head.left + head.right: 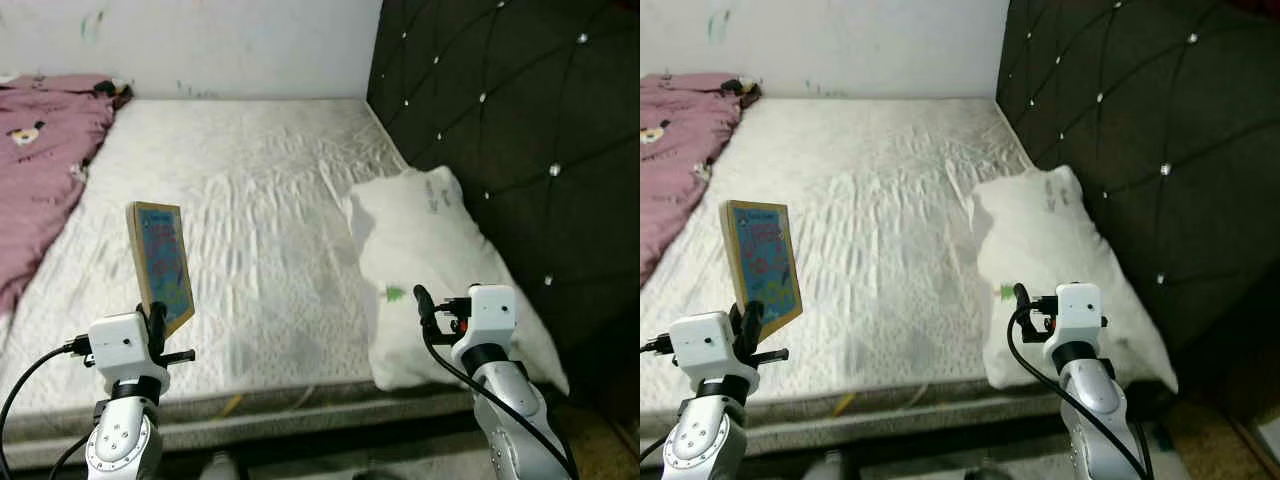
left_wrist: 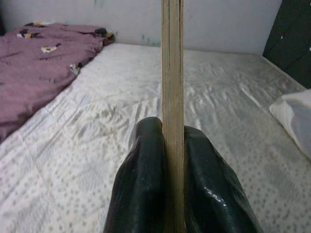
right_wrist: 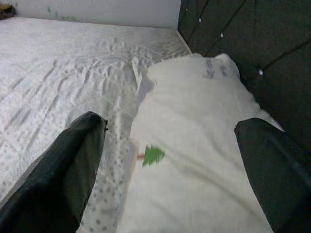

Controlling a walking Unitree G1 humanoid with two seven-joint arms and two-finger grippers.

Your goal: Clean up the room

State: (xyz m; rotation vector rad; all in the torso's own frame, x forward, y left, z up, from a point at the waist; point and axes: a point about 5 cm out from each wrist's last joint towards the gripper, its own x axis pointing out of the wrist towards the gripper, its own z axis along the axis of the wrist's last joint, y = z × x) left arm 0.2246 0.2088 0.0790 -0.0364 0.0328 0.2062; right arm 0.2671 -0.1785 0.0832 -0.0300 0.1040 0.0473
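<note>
Clamped upright in the left gripper (image 2: 172,170), the book (image 1: 162,262) clears the mattress (image 1: 270,220) for carrying, while the right gripper (image 3: 170,165) gapes wide toward the pillow (image 3: 194,145).

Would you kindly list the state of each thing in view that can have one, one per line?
Left hand: shut on the book, raised over the mattress edge.
Book: held upright, edge-on between the fingers, clear of the bed.
Right hand: open, empty, aimed at the pillow.
Pillow: lying flat beside the headboard, rumpled.
Purple blanket: bunched along the mattress's left side.
Mattress: bare, cover wrinkled.
</note>
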